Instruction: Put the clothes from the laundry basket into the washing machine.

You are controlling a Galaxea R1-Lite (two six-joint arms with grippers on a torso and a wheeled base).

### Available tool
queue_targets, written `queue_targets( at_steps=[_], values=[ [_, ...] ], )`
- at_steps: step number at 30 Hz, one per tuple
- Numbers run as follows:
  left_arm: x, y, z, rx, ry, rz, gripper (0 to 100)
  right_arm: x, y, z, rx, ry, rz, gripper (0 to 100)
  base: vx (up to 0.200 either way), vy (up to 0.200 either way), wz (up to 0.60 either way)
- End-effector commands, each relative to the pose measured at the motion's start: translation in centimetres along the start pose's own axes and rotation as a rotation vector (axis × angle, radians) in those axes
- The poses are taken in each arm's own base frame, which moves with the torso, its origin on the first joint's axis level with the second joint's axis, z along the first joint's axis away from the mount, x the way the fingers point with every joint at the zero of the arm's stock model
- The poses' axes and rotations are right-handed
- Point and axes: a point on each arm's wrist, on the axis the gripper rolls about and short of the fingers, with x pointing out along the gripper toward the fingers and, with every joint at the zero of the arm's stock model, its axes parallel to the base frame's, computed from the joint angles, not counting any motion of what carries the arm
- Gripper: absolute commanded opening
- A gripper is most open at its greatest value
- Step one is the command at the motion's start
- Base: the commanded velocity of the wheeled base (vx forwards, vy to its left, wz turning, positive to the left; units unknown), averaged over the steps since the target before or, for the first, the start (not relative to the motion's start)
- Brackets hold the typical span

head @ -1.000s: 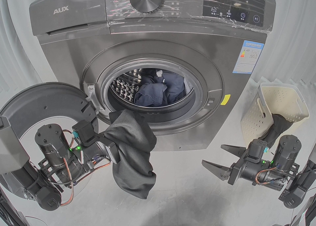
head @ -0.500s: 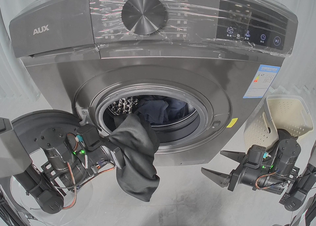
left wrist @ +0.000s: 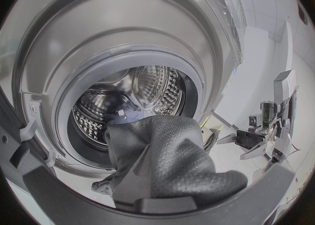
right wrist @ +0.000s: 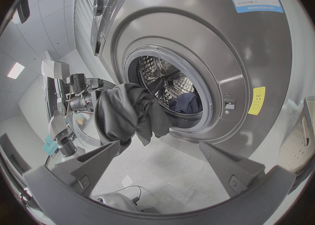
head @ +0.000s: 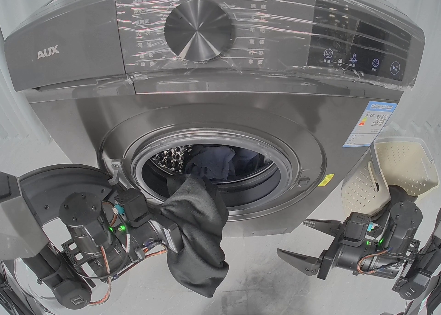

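Garment [head: 198, 233] — gripped in left pincer [left wrist: 157, 173].

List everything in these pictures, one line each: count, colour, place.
washing machine: one, grey, facing the robot
door: one, grey, swung open on the left
dial: one, silver, centre of the top panel
clothes: small heap, dark blue, inside the drum
garment: one, dark grey, hanging at the drum opening's lower edge
laundry basket: one, cream, right of the machine
dark cloth: one, black, in the basket's mouth
blue sticker: one, blue, front, upper right
yellow sticker: one, yellow, right of the opening
left gripper: one, grey, shut on the garment
right gripper: one, grey, open and empty, before the basket
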Motion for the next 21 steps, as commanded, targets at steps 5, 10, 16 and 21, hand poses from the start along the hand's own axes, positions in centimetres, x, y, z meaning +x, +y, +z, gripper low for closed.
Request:
queue_targets(
  at_steps=[5, 10, 16, 21],
  values=[
    [2.0, -0.6, -1.7, 0.038, 0.047, -0.053, 0, -0.2, 0.2, 0.3, -0.024, -0.015, 0.007, 100, 0.040, 0.000, 0.00],
    [4.5, -0.7, -2.8, 0.082, 0.054, -0.065, 0, -0.4, 0.6, 0.4, -0.035, -0.022, 0.025, 100, 0.000, 0.000, 0.00],
    [6.7, -1.0, -2.9, 0.078, 0.014, -0.096, 0, -0.6, 0.8, 0.6, -0.039, -0.030, 0.029, 100, 0.000, 0.000, 0.00],
    [8.3, -0.6, -3.6, 0.073, 0.007, -0.083, 0, -0.6, 0.8, 0.7, -0.041, -0.039, 0.030, 100, 0.000, 0.000, 0.00]
  ],
)
